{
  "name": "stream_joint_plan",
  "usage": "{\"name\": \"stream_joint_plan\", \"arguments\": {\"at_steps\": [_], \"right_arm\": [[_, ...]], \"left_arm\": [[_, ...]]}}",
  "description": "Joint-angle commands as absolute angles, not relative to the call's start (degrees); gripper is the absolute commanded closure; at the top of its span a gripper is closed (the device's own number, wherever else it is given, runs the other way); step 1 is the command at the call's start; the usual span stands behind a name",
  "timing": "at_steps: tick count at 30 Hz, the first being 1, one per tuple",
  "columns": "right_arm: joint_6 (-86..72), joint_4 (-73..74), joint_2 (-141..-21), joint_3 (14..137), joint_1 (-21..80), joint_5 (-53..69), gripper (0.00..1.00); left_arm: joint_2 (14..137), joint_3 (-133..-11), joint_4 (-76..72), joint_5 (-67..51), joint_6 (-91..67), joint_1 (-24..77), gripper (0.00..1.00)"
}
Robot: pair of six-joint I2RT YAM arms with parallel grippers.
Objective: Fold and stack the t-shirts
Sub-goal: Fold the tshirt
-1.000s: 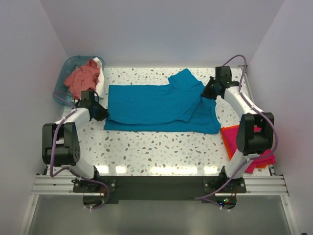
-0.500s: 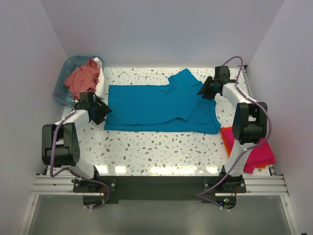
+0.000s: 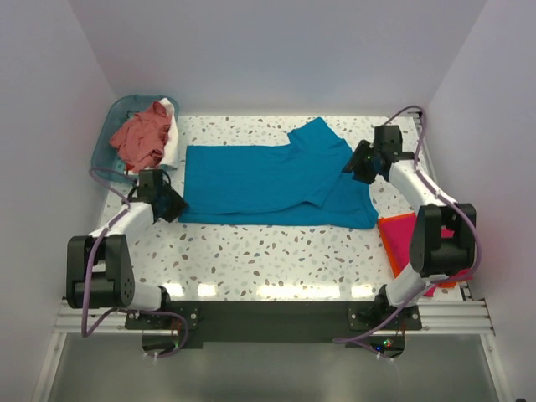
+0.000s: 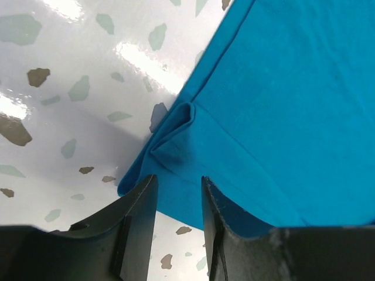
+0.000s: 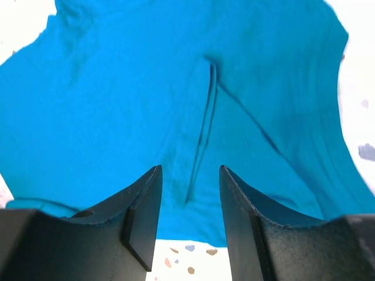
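The big teal shirt (image 3: 268, 180) lies spread out in the middle of the surface (image 3: 276, 247), a bit closer to the far edge. Most of it is flat. On its right side, one part is folded over on top of the rest.

The left arm (image 3: 126, 219) reaches in from the left edge. The left jaws are low at the near left corner of the teal shirt (image 4: 281, 105). They are open a little, and the two dark fingers (image 4: 135, 228) have a gap between them. The shirt corner has a small fold and shows in that gap. The jaws do not pinch it.

The right arm (image 3: 410, 176) reaches toward the far right corner of the surface. The right jaws are over the right side of the teal shirt (image 5: 146, 88). They are open too, with nothing held between the fingers (image 5: 140, 216). A thin crease runs through the cloth under them.

A see-through basket (image 3: 113, 126) sits at the far left corner. A salmon shirt (image 3: 141, 134) is bunched up in it, and a white shirt (image 3: 170, 138) hangs at its right side.

A stack (image 3: 398, 243) of folded shirts, pink and orange, lies by the right edge, partly hidden by the right arm.
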State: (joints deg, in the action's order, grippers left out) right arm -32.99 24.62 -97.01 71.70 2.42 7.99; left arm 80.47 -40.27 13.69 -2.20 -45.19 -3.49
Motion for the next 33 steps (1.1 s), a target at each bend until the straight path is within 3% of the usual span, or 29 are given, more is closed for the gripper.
{"name": "stream_joint_plan", "arguments": {"at_steps": [1,14,33], "right_arm": [[-32.8,21.5,-91.8,66.3,4.2,6.0,0.53],[-35.9,15.6,-95.2,60.1,14.1,4.5,0.56],[-38.6,14.1,-98.3,57.5,18.7,1.1,0.55]], "left_arm": [[81.1,-40.8,12.6,-1.1,-44.3,-1.6,0.60],[85.3,-43.9,12.6,1.2,-44.1,-0.5,0.64],[87.9,-46.6,12.5,0.8,-43.3,-0.4,0.66]]}}
